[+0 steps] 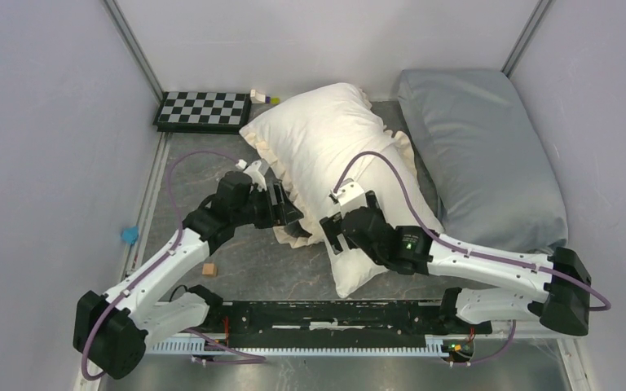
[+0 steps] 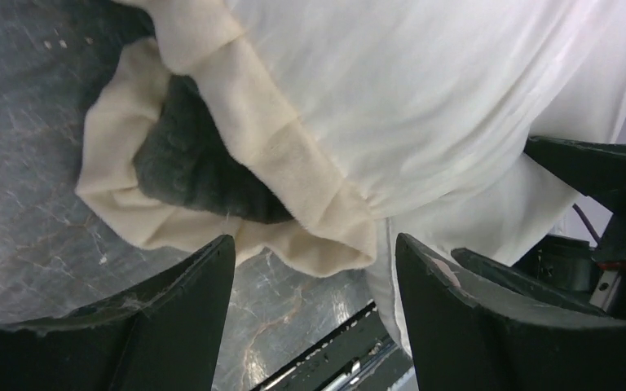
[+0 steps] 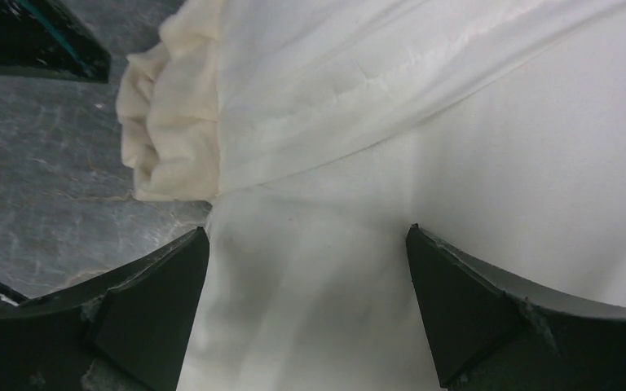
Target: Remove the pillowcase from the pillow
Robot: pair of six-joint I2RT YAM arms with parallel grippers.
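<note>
L jaws wide by pillowcase [image 2: 285, 155] frill, R jaws astride pillow [image 3: 326, 309]

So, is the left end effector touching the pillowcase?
Cannot tell. In the left wrist view the open left end effector straddles the pillowcase frill, but neither contact nor a clear gap shows plainly.

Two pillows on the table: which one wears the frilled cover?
The middle pillow: the cream frilled pillowcase covers its far part, leaving the white near end bare. The blue-grey pillow on the right is plain, with no frill.
</note>
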